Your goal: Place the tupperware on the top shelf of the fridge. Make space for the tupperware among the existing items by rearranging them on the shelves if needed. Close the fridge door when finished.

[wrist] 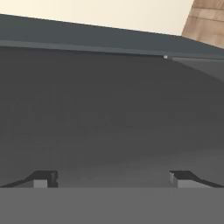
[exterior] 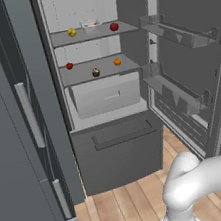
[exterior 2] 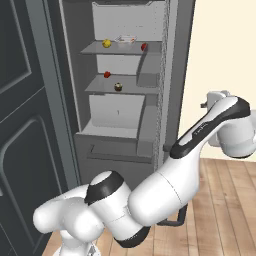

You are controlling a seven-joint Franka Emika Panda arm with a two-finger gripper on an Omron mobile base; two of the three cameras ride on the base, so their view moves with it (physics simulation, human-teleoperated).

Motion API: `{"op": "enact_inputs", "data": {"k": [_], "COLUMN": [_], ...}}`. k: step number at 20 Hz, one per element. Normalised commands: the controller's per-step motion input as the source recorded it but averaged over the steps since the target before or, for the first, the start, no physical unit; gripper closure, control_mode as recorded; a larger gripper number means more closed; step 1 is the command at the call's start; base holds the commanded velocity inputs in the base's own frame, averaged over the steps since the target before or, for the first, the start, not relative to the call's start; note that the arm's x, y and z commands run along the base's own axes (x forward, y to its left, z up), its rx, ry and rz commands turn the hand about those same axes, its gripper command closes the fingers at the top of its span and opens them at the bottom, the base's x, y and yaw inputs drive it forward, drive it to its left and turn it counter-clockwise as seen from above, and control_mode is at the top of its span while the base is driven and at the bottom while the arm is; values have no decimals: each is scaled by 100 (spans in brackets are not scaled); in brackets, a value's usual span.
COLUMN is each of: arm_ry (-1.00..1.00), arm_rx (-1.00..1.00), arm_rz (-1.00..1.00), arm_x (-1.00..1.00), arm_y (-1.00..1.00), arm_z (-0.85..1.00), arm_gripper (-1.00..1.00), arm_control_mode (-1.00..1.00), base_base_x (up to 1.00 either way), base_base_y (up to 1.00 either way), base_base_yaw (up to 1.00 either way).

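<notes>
The fridge (exterior: 113, 147) stands open in the left base view, its door (exterior: 195, 58) swung wide to the right with grey rack bins (exterior: 179, 35) on its inner face. On the top shelf (exterior: 92, 33), from left to right, sit a yellow fruit (exterior: 72, 32), the clear tupperware (exterior: 89, 25) at the middle toward the back, and a red fruit (exterior: 114, 27) near the shelf's right end. On the shelf below (exterior: 98, 70) lie a second red fruit (exterior: 69, 66) at the left, a brown cupcake (exterior: 95, 73) near the front edge, and an orange (exterior: 117, 62) to the right. A pale pull-out drawer (exterior: 107, 93) sits under that shelf. Left of the fridge, a dark cabinet (exterior: 14, 128) carries a silver bar handle (exterior: 30, 115).

The right base view shows the same shelves from the other side: yellow fruit (exterior 2: 106, 43), tupperware (exterior 2: 125, 39) and red fruit (exterior 2: 144, 46) in a row on the top shelf (exterior 2: 120, 50), with the cupcake (exterior 2: 118, 87) below. The white arm (exterior 2: 200, 135) reaches up and to the right of the fridge, beyond the door's edge (exterior 2: 172, 75).

In the hand view, the gripper (wrist: 112, 178) faces a flat dark-grey panel (wrist: 109, 109) at close range. Its two fingertips (wrist: 43, 178) stand spread well apart, with nothing between them.
</notes>
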Motion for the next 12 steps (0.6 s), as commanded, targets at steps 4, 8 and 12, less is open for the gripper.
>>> {"op": "enact_inputs", "data": {"k": [4,8,12], "arm_ry": [1,2,-2], "arm_rx": [0,0,0], "arm_rz": [8,13,20], "arm_x": [73,37,-8], "arm_y": [68,92,100], "arm_z": [-6,0,-5], "arm_gripper": [-100,-100,-100], "arm_control_mode": [-100,-100,-100], "base_base_x": [0,0,0], "base_base_y": [0,0,0], "base_base_yaw": [0,0,0]}}
